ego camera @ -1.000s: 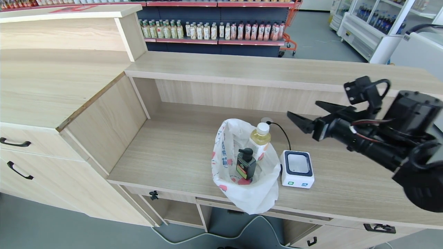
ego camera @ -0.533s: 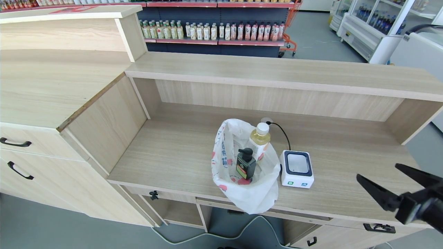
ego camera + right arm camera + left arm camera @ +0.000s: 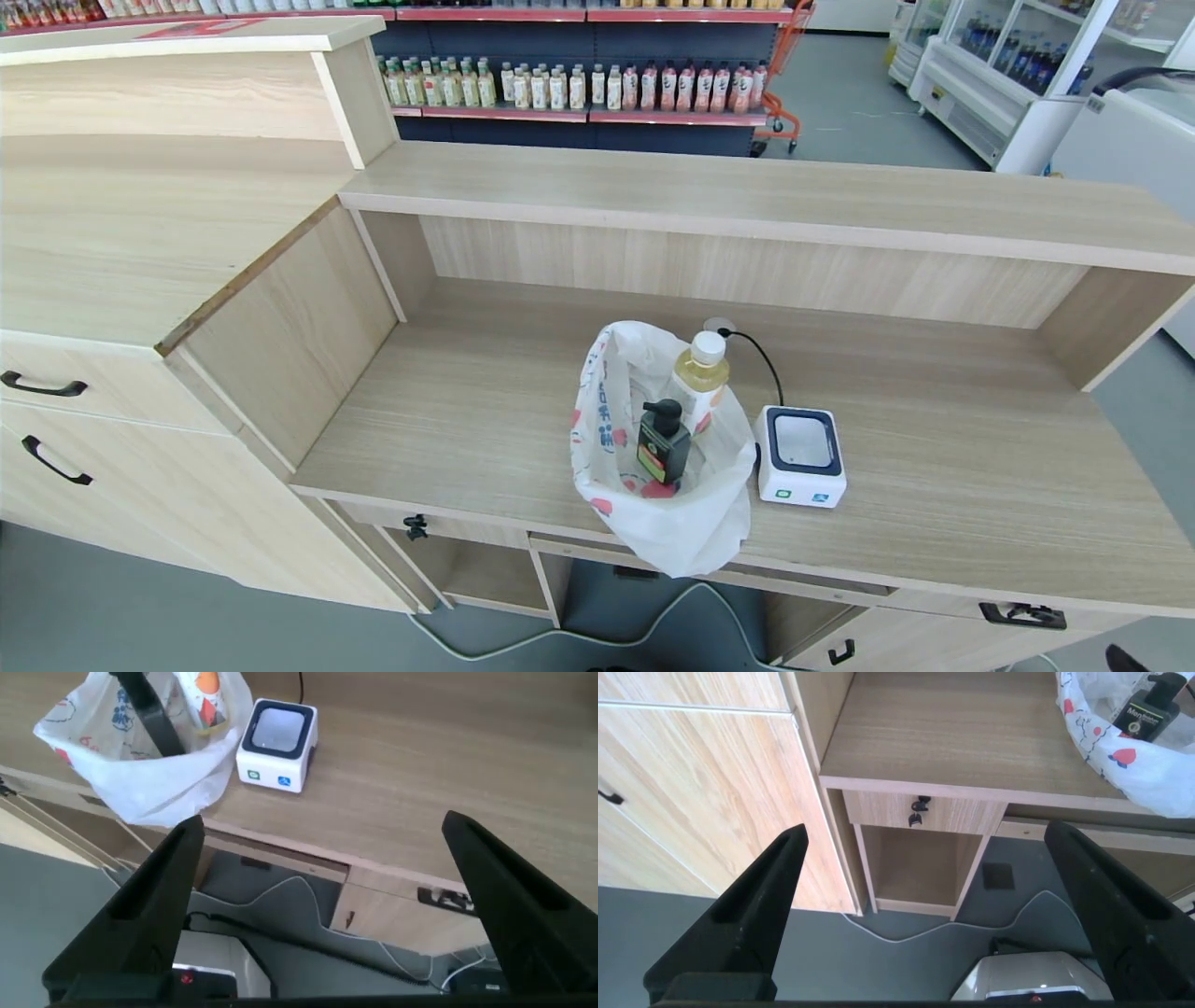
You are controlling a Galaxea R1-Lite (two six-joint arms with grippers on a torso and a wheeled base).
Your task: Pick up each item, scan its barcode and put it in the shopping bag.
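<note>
Showing tapered black fingers point(image 3: 757, 905) wide apart, left gripper point(image 3: 924, 838) and right gripper point(image 3: 322, 823) face the counter's front edge and the cabinets below.

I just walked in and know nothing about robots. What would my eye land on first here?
The white shopping bag with red prints, at the front edge of the wooden counter, with a dark pump bottle and a yellow drink bottle standing in it. Beside it, on the robot's right, sits a white scanner, and rows of bottles line the store shelf behind.
</note>
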